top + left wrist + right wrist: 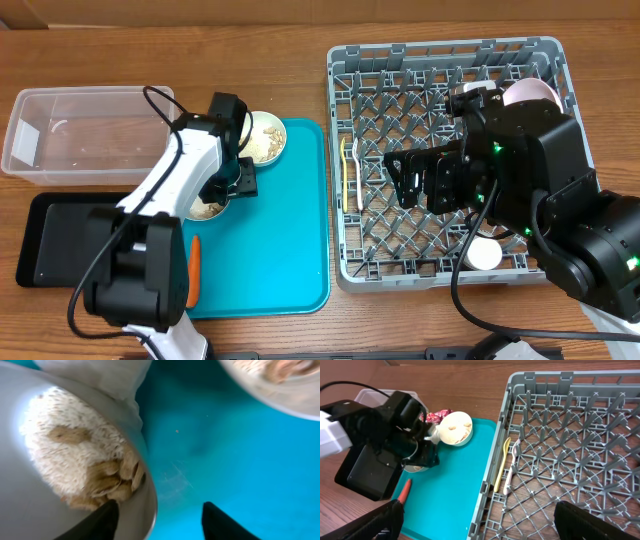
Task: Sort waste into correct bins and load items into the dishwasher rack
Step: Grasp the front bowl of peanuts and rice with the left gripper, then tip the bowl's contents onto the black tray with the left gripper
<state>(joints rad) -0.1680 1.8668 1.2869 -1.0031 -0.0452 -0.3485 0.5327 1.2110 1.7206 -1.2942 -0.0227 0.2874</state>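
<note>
My left gripper [160,507] is open and straddles the rim of a white bowl [30,505] holding beige food scraps [107,480], one finger inside and one outside. It sits on the teal tray [290,250]. A second bowl [265,138] with scraps stands behind it. The white napkin [100,375] and red wrapper [437,415] lie next to it. The carrot [194,272] lies at the tray's left edge. My right gripper [475,520] is open and empty above the dishwasher rack [450,60]. The yellow spoon [350,175], the fork [512,462] and the pink plate [530,93] are in the rack.
The clear tub [85,130] stands at the back left, with the black tray [60,235] in front of it. My left arm [150,240] lies over the black tray's right end. A small white round thing [485,253] sits in the rack's front right.
</note>
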